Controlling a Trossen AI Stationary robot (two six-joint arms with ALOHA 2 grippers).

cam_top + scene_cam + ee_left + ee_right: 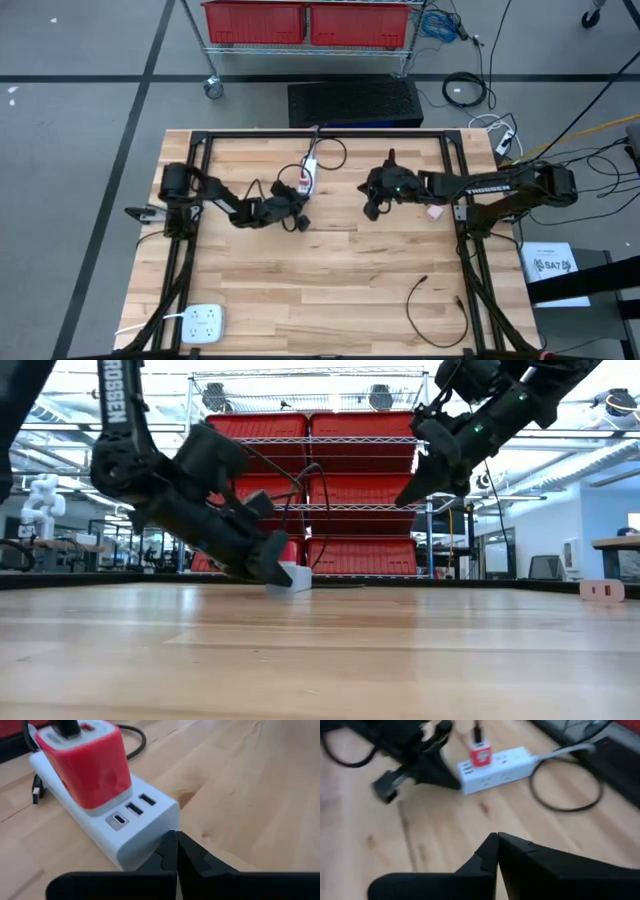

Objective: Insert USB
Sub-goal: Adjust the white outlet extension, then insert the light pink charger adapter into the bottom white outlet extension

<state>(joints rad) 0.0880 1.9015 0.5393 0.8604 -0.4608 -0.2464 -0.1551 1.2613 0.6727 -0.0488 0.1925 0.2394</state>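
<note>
Item one — my left end effector [176,851]: clenched on nothing, fingertips pressed together, tip down at the worktop [330,270] against the end of the white power strip [135,827]. The strip's top face shows a row of USB ports; a red charger block [87,765] sits plugged in on top with a dark cable leaving it.

Item two — my right end effector [497,851]: clenched empty, raised above the worktop to the strip's right.

Item three: loose black USB cable [432,310], lying near the worktop's front right corner, well apart from both.
</note>
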